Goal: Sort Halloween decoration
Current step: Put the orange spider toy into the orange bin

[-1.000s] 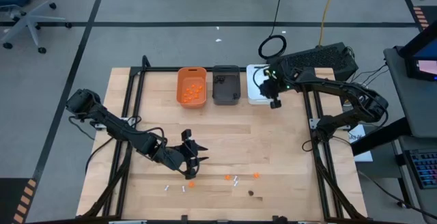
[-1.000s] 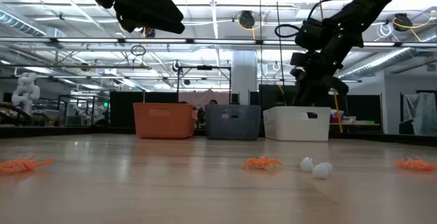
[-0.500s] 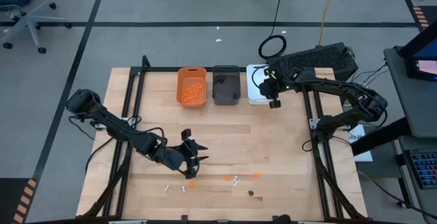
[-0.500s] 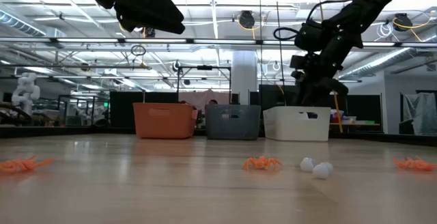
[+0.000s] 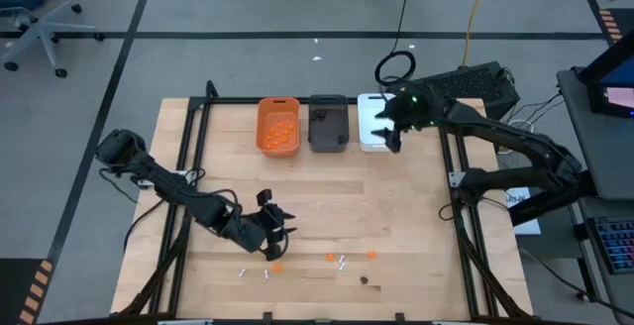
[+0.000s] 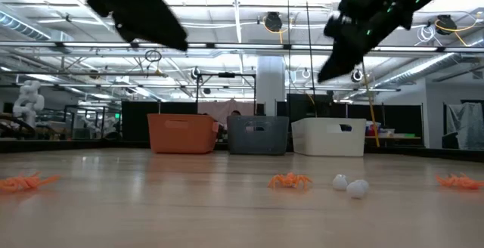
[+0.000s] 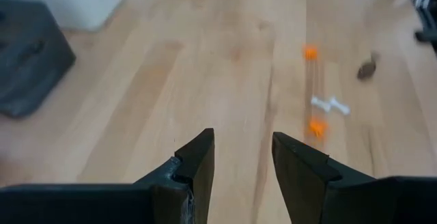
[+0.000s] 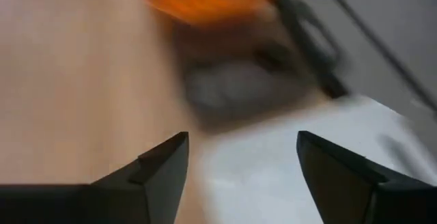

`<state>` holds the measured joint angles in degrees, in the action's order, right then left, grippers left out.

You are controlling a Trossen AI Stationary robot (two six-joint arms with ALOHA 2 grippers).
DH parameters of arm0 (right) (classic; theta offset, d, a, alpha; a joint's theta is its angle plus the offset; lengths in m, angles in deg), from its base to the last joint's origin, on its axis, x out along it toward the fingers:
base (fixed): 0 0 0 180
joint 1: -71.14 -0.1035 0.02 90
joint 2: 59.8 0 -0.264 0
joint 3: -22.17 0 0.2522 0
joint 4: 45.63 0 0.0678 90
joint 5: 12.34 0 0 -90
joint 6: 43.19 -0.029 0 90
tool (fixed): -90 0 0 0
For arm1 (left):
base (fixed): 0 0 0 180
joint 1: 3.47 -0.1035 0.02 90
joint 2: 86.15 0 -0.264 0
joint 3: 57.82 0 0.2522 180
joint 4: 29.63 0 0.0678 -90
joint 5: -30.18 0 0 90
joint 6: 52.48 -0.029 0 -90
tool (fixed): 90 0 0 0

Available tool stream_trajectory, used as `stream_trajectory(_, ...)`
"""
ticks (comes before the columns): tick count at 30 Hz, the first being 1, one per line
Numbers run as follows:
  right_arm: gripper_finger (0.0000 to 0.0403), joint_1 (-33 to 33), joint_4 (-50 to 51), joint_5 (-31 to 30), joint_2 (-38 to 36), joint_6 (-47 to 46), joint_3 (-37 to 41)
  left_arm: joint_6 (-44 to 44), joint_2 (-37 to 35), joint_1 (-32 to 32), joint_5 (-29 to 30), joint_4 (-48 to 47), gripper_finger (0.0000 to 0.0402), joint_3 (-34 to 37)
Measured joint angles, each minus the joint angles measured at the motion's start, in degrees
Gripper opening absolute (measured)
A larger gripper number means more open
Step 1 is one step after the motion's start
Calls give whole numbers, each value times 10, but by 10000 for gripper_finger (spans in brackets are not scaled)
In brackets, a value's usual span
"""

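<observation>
The right end effector (image 5: 388, 133) hovers over the white rectangular plastic bin (image 5: 369, 139), fingers spread wide with nothing between them. The left end effector (image 5: 274, 228), narrowly open and empty, hangs well above the wooden desk (image 5: 416, 226) near the scattered small Halloween decoration pieces (image 5: 337, 260): orange blobs, white sticks, one dark lump. The step in hand appears to be reaching for a piece; the next move calls for descent onto the nearest orange blob (image 5: 277, 266)
</observation>
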<state>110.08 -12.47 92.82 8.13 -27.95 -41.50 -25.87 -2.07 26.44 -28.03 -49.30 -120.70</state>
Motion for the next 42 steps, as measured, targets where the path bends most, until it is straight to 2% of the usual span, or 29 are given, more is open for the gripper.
stream_trajectory(3, 243, -41, -2, 75, -45, -34, 3, 30, 0, 22, 0, -44, 146, 0)
stream_trajectory(8, 226, -174, -33, 61, -97, -63, 40, 61, 0, 75, -2, -80, 146, 0)
stream_trajectory(15, 219, -411, -176, -80, -102, -131, 113, 80, 9, 145, -17, -79, 146, 0)
stream_trajectory(18, 219, -498, -256, -152, -75, -128, 135, 121, 27, 160, -21, -79, 151, 0)
stream_trajectory(22, 219, -579, -330, -214, -12, -116, 139, 148, 64, 161, -28, -70, 187, 0)
stream_trajectory(28, 219, -632, -461, -228, 108, -97, 139, 151, 115, 167, -32, -31, 258, 0)
stream_trajectory(31, 219, -643, -514, -228, 160, -97, 139, 153, 127, 175, -32, 8, 279, 0)
stream_trajectory(36, 219, -652, -590, -228, 226, -101, 139, 210, 147, 191, -36, 14, 275, 0)
stream_trajectory(42, 219, -658, -632, -227, 256, -125, 139, 213, 183, 204, -33, 24, 238, 0)
